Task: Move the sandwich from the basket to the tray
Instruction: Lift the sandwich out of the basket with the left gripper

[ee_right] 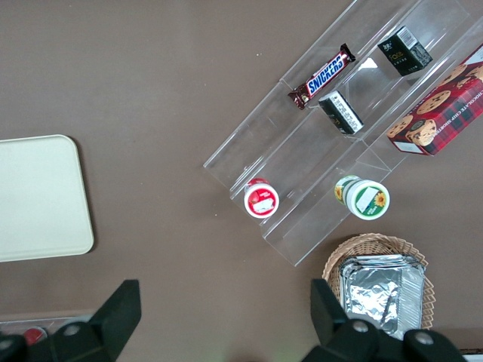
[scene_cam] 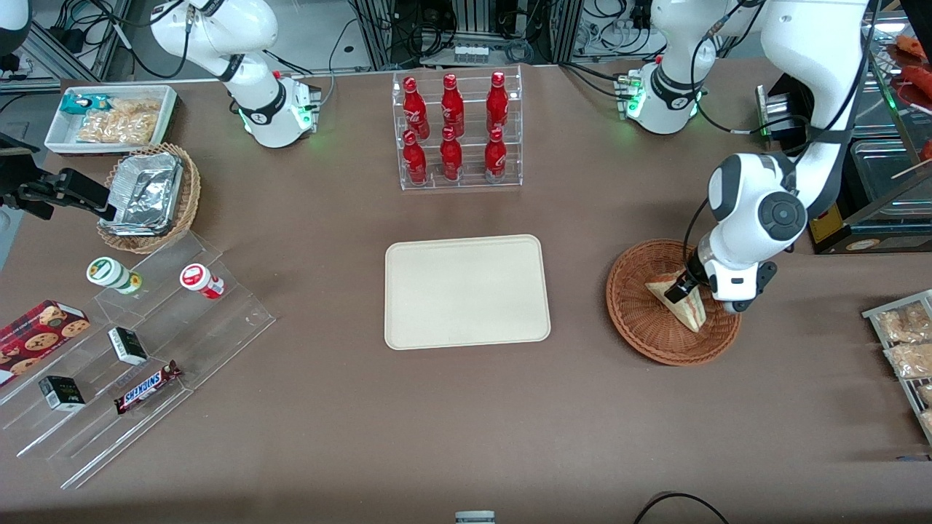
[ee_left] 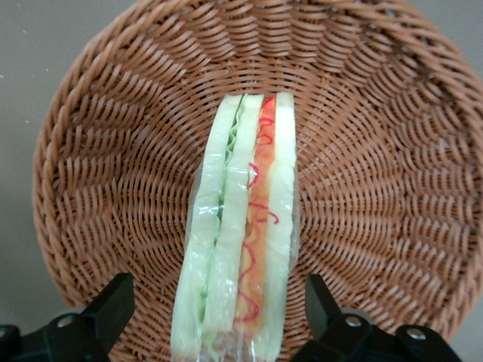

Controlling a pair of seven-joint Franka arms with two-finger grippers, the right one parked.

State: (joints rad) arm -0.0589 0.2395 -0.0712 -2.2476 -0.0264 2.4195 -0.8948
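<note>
The sandwich [scene_cam: 692,313], a pale bread wedge with a red and green filling stripe, lies in the round reddish-brown wicker basket [scene_cam: 641,335] toward the working arm's end of the table. My left gripper [scene_cam: 683,290] is above the basket, open, with one finger on each side of the sandwich. In the left wrist view the sandwich [ee_left: 241,226] stands edge-up on the basket [ee_left: 113,151], and the black fingers [ee_left: 113,302] flank it with small gaps; the gripper [ee_left: 217,302] holds nothing. The cream tray [scene_cam: 466,291] lies flat and bare at the table's middle, and also shows in the right wrist view [ee_right: 38,196].
A clear rack of red bottles [scene_cam: 455,131] stands farther from the front camera than the tray. A stepped acrylic shelf with snacks [scene_cam: 138,342], a foil-lined tan basket [scene_cam: 149,196] and a white bin [scene_cam: 109,116] sit toward the parked arm's end. Bagged snacks [scene_cam: 906,342] lie beside the wicker basket.
</note>
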